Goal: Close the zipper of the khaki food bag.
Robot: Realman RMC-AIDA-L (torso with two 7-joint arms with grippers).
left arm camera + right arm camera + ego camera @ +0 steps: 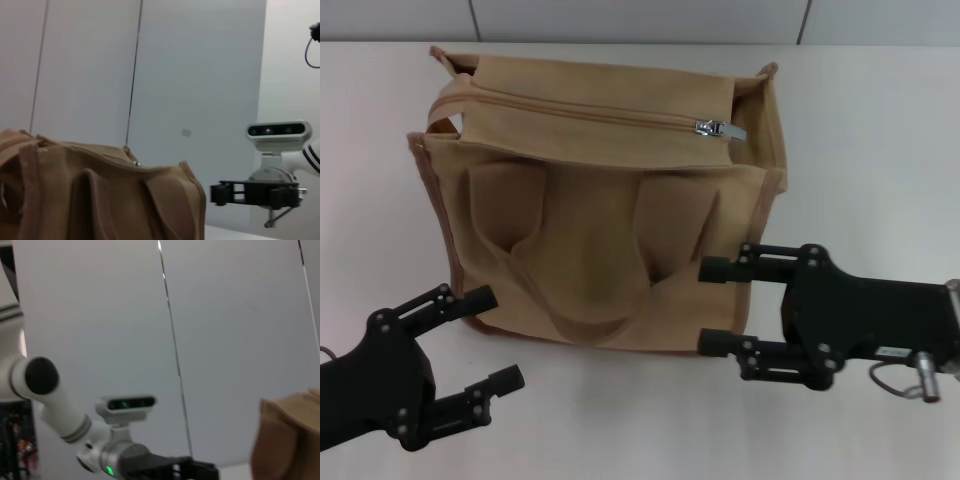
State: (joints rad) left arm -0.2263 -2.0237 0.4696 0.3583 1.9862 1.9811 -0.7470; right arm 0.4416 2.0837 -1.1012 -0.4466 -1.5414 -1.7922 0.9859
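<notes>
While the khaki food bag [605, 200] is sitting upright on the bench [860, 150], both released claws are hovering: right claw [715, 305] overlapping its front-right edge, left claw [492, 335] just clear of the front-left corner; zipper [620, 115] pull lying beyond.

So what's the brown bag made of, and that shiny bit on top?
The khaki food bag looks like matte woven cloth, probably canvas: it sags and creases softly. The zipper's pull tab looks like polished silver metal, since it glints.

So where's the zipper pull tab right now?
In the head view the silver pull tab sits on the khaki food bag's top panel, near its right end, beyond the open right gripper.
</notes>
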